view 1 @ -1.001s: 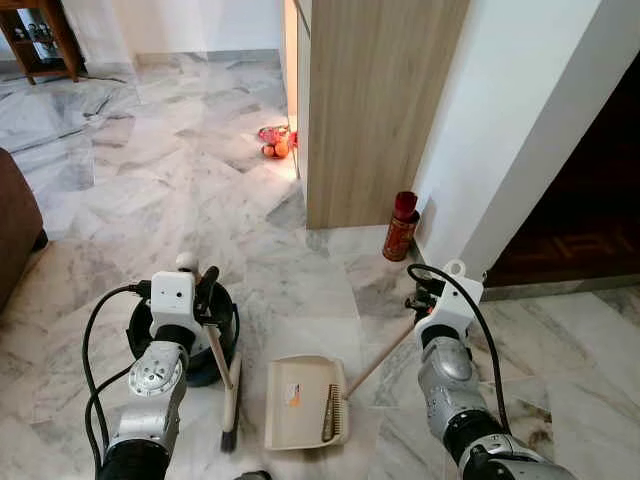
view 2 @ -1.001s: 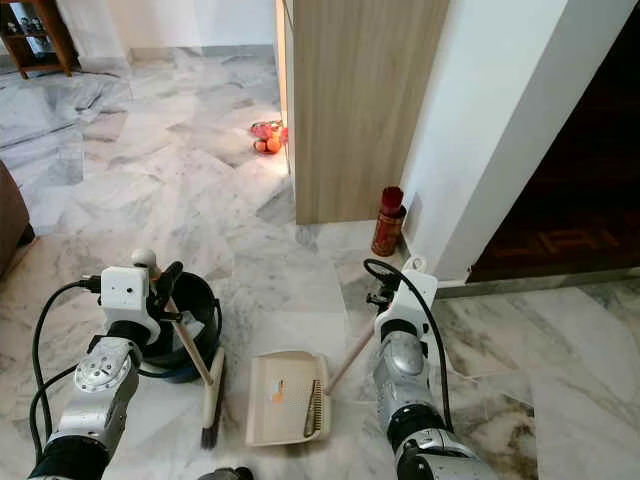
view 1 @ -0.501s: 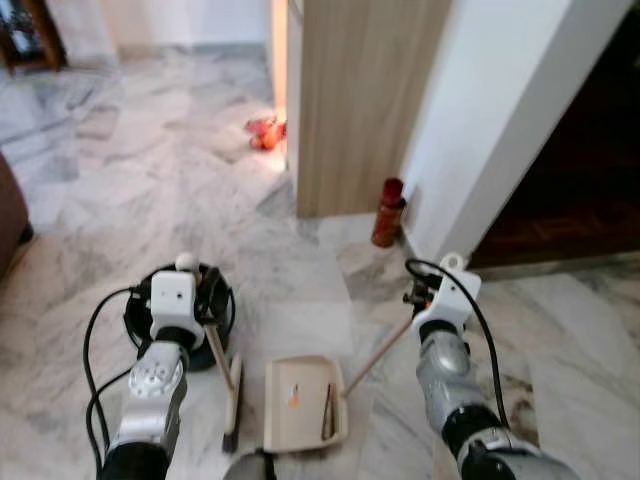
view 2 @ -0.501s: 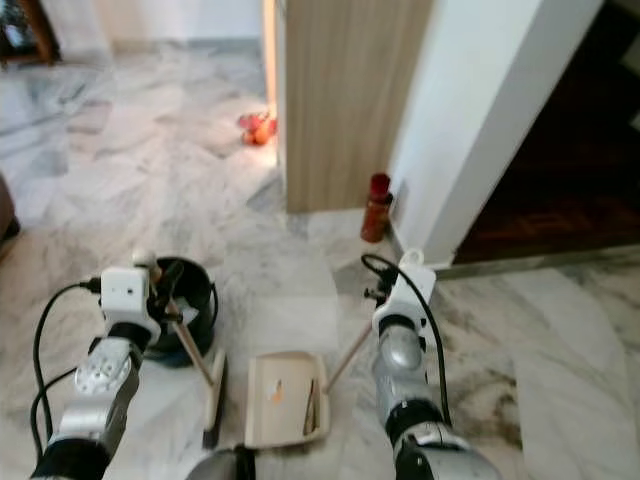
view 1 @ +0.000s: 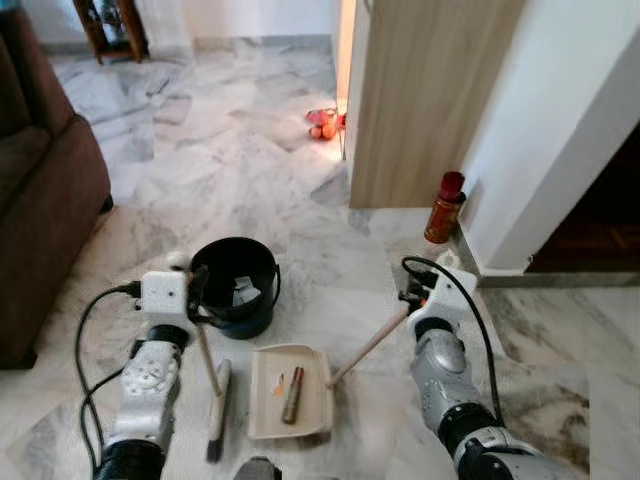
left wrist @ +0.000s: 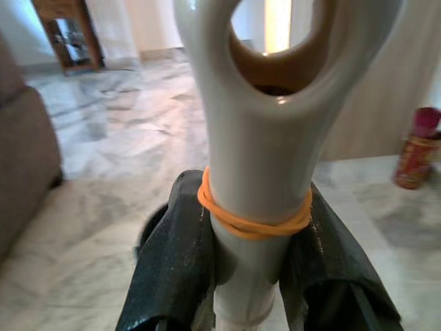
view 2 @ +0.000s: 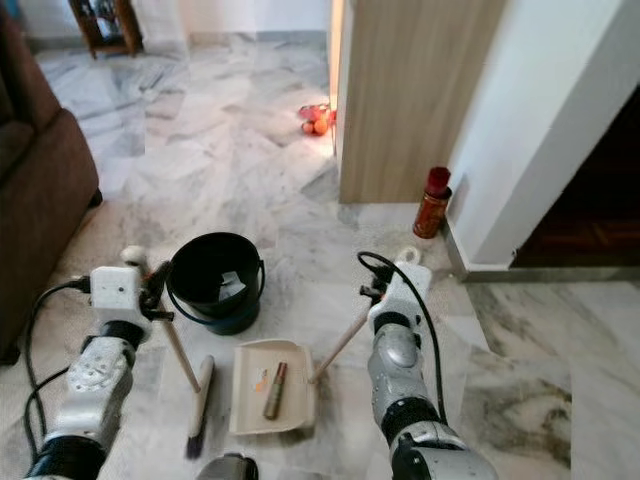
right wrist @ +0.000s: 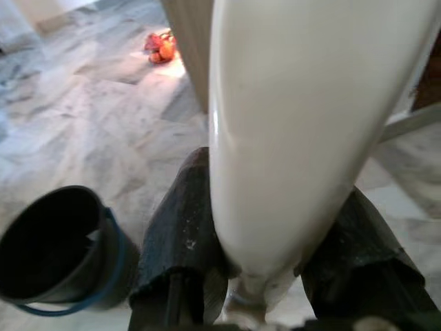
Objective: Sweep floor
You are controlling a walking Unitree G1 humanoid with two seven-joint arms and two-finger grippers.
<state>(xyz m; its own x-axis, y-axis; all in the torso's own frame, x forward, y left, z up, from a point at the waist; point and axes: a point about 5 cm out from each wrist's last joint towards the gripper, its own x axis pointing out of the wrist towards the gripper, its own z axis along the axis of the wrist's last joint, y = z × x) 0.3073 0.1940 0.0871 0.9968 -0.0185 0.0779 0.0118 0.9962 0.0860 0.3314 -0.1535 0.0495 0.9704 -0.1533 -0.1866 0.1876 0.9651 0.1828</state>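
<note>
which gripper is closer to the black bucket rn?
Left. The left gripper, shut on the broom handle, is held well above the black bucket's rim. The right gripper, holding the dustpan handle, is farther off across the floor.

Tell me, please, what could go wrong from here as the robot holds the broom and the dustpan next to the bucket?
The brown stick lies loose in the dustpan, which the right gripper holds by its long handle; tilting it carelessly could roll the stick back onto the floor. The black bucket stands close by the left gripper and broom, so a wide stroke might knock it.
</note>
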